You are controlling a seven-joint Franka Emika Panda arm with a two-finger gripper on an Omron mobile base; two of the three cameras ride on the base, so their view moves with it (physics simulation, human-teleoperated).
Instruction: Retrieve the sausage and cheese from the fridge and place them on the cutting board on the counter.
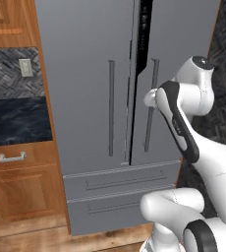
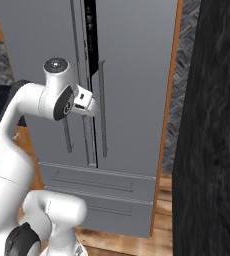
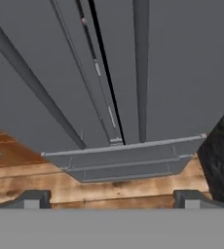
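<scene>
The tall grey fridge [image 1: 85,74] [image 2: 137,75] [image 3: 182,73] stands straight ahead. Its right door and left door are both shut. My gripper [image 1: 151,98] [image 2: 85,106] [image 3: 112,200] hovers in front of the right door's long bar handle [image 1: 152,118] [image 2: 103,115] [image 3: 140,73], open, with nothing between its fingertips [image 3: 33,199]. The sausage and cheese are hidden behind the doors. The black marble counter [image 1: 16,120] shows at the left; the cutting board is out of view.
Two grey bottom drawers [image 1: 120,182] [image 3: 123,160] sit under the doors. Reddish wooden cabinets [image 1: 16,192] with silver handles stand left of the fridge. A dark wall [image 2: 212,150] rises close on the right. Wooden floor [image 3: 36,180] lies below.
</scene>
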